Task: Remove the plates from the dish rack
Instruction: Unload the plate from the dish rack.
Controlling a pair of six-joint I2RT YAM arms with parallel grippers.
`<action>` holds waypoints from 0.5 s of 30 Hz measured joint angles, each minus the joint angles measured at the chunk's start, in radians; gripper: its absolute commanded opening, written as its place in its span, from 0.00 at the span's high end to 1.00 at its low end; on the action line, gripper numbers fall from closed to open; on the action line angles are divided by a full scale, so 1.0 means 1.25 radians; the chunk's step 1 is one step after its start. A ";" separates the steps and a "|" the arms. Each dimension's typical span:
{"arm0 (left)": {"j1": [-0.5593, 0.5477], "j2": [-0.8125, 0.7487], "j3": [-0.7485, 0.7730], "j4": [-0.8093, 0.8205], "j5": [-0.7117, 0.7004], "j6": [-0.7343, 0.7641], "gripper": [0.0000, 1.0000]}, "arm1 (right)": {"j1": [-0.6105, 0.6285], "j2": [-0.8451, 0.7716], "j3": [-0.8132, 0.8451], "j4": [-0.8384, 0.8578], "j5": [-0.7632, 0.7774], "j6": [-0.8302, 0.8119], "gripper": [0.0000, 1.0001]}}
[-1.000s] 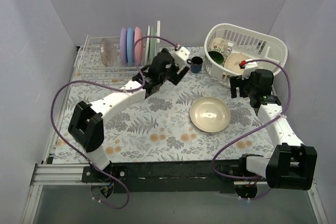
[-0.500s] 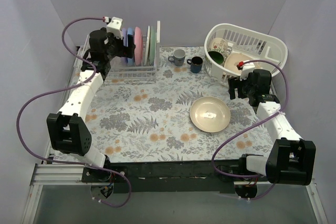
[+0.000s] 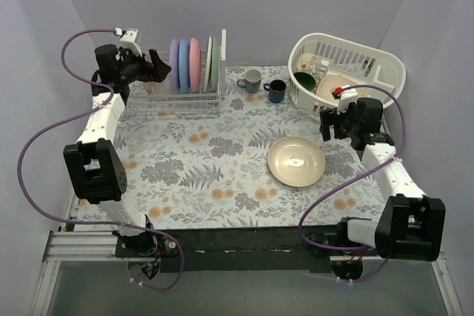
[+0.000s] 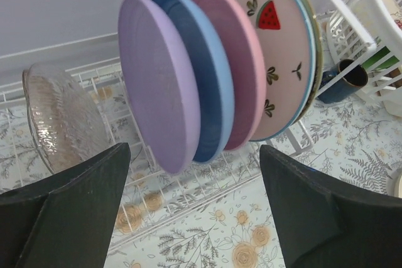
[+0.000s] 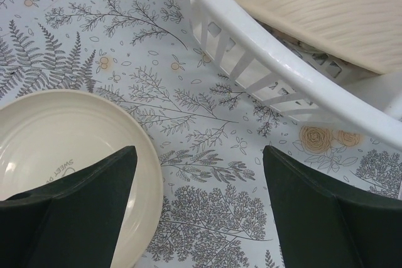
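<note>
The white wire dish rack [image 3: 181,101] sits upper left in the overhead view. Standing on edge in it, close together, are a purple plate [image 4: 154,83], blue plate [image 4: 207,73], pink plate [image 4: 242,61] and a pale watermelon-printed plate [image 4: 279,67].

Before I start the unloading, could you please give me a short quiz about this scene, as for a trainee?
1. True or false: the left gripper is shut on the purple plate.
2. Which plate in the dish rack stands nearest the left gripper? A pink, B purple, C pale green.
3. How many mugs stand on the table between the dish rack and the white basket?
Key: 1 false, it is open; 2 B; 3 two.
</note>
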 measured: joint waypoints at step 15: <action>0.013 0.154 0.111 -0.005 0.070 -0.002 0.22 | 0.000 0.000 0.000 0.000 -0.020 -0.009 0.11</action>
